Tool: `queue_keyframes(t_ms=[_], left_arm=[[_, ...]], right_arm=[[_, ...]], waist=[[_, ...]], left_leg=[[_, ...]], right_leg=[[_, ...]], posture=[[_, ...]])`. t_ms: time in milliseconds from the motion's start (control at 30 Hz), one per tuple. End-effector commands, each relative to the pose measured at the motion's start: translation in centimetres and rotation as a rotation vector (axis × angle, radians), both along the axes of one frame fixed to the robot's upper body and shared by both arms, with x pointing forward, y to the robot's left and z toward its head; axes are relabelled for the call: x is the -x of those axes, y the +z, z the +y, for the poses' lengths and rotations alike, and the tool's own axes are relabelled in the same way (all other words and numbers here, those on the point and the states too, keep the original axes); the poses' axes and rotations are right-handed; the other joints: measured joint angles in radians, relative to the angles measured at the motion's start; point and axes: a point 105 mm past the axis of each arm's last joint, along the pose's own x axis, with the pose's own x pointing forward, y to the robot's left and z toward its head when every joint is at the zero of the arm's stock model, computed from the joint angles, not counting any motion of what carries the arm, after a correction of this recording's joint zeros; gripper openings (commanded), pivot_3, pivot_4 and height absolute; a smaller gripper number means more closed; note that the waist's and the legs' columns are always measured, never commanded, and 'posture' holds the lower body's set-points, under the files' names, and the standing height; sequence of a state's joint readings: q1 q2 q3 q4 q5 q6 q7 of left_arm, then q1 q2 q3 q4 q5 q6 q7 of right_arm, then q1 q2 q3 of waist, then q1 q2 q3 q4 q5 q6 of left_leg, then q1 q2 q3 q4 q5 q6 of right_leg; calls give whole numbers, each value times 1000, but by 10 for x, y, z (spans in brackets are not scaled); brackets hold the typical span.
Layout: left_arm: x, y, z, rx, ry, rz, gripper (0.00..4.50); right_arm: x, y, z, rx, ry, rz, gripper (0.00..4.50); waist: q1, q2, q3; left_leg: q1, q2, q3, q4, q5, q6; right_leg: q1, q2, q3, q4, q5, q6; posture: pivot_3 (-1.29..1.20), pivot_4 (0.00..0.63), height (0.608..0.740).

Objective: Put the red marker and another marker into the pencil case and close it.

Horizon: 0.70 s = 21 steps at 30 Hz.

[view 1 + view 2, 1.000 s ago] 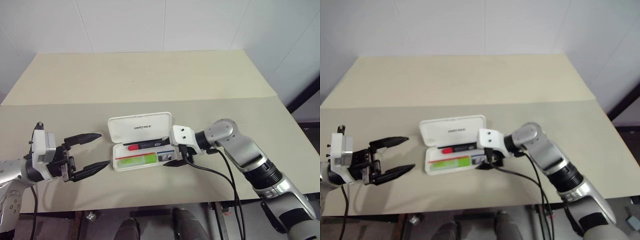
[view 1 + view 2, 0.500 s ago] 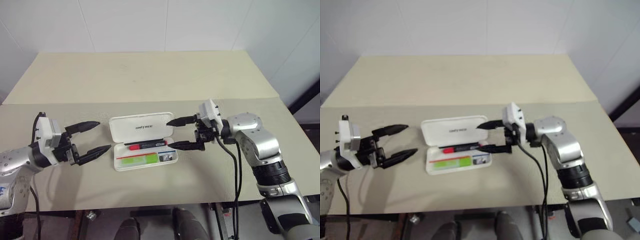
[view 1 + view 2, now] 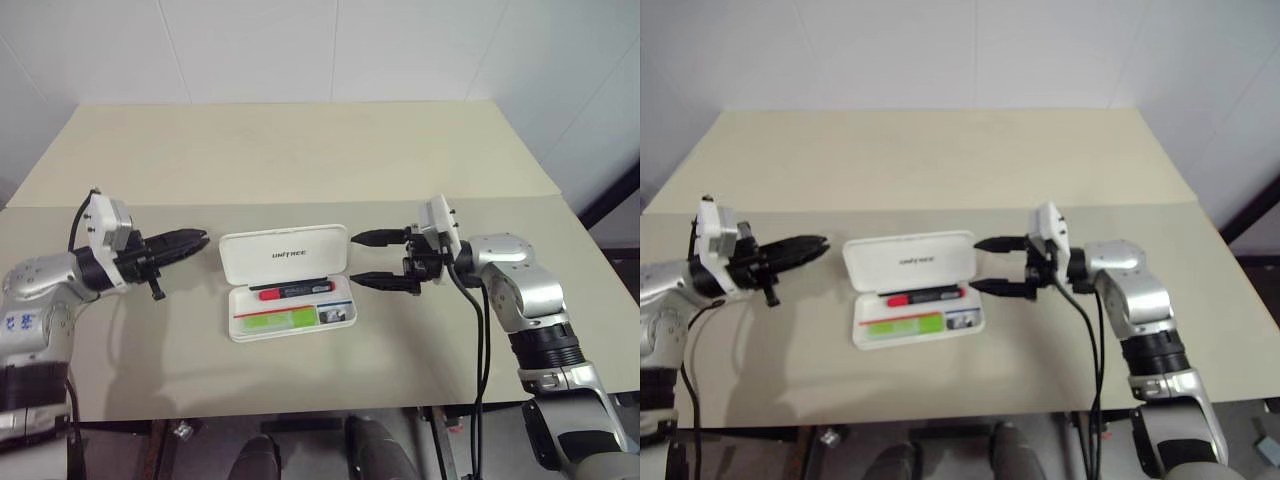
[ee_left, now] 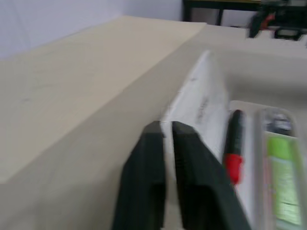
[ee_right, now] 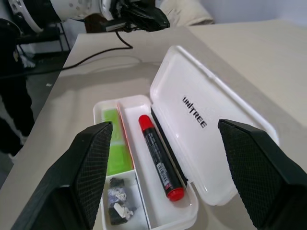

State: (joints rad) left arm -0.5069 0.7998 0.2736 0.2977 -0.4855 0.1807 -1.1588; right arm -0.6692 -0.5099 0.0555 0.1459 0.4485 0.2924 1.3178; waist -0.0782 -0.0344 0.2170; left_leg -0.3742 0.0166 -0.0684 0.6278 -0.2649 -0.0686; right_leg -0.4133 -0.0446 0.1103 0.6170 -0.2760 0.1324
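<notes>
The white pencil case (image 3: 290,283) lies open at the centre of the beige surface (image 3: 300,160), its lid raised toward 12 o'clock. Inside the tray, the red marker (image 3: 295,291) rests along the hinge side with its red cap toward 9 o'clock, and the green marker (image 3: 276,319) lies in the compartment on the 6 o'clock side. At 9 o'clock of the case, just beside the lid's end, the left gripper (image 3: 196,240) hovers clenched, its fingers pressed together and empty. At 3 o'clock, the right gripper (image 3: 358,260) hangs released, fingers spread wide, pointing at the case without touching it.
</notes>
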Motion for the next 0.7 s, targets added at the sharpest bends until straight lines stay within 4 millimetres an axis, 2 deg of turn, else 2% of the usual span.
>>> queue_keyframes(t_ms=[33, 133, 233, 500, 700], left_arm=[[-7, 18, 7, -36, 7, -58, 29], [-19, 24, 13, -56, 18, -60, 29], [-32, 18, 16, -66, 24, -21, 29], [-53, -9, -2, -85, -61, 142, 29], [-51, -14, -23, -139, -202, 185, 29]], right_arm=[[-1, 11, -9, -34, -33, -35, 4500], [-3, 12, -12, -34, -56, -32, 4500], [-6, 9, -18, -22, -81, -18, 4500], [-7, 10, -50, -47, -109, 11, 4500], [-1, 33, -74, -212, -40, -26, 4500]], waist=[[0, 0, 0], [1, 0, 0], [-2, 0, 0], [2, 0, 0], [1, 0, 0]], left_leg=[[0, 0, 0, 0, 0, 0], [-1, 0, -1, -1, 0, 0], [-1, 0, -1, -1, 0, 0], [-2, 0, -1, 0, 0, 0], [-2, 0, -1, 0, -1, 1]], right_leg=[[0, 0, 0, 0, 0, 0], [-1, 0, -1, 0, 0, 0], [-1, 0, -1, 0, 0, 1], [-1, 0, -1, 1, -1, 2], [-1, 0, -1, 1, -1, 2]], posture=[[0, 150, 740], [0, 150, 740], [0, 150, 740], [0, 150, 740], [0, 150, 740]])
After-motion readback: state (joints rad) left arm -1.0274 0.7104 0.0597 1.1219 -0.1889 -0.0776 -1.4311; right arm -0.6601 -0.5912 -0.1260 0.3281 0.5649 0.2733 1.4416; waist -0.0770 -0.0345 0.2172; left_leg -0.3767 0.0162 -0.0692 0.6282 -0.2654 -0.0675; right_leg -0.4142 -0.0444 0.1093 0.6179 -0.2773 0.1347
